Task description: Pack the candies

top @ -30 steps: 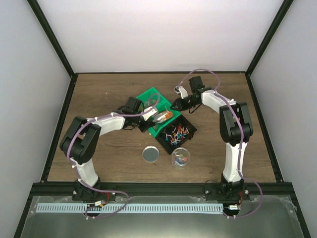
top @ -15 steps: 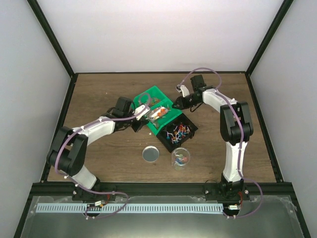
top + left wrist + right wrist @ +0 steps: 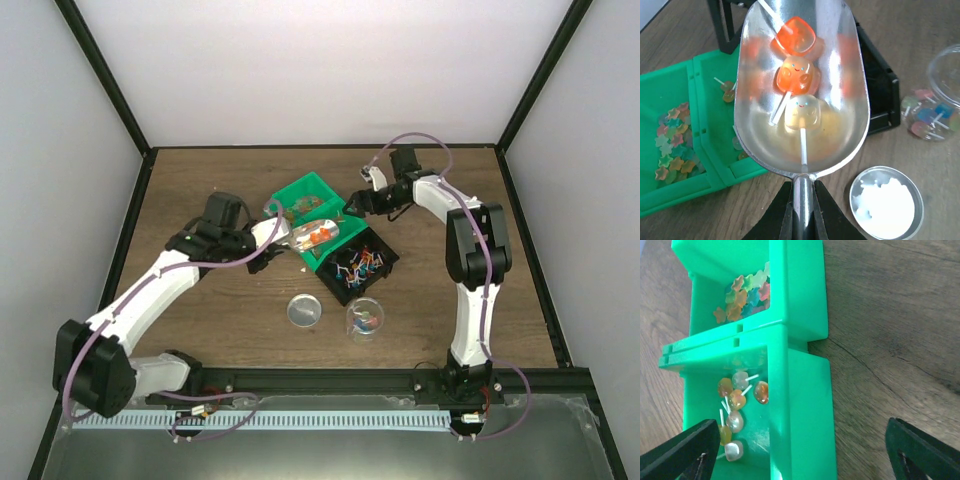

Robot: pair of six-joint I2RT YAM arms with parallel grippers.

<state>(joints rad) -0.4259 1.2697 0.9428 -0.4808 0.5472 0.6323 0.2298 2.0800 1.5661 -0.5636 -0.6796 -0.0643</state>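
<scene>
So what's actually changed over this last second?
The left gripper, still shut on the scoop, drew it and its candies slightly left as that arm's elbow swung out left. The open right gripper hardly moved. Cup, lid, green bin and black bin stayed put.

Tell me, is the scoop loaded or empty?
Loaded. Three lollipops, two orange and one pale, lie in the scoop; the left gripper is shut on its handle.

Three stick candies point(image 3: 797, 75) in scoop point(image 3: 840, 125)
</scene>
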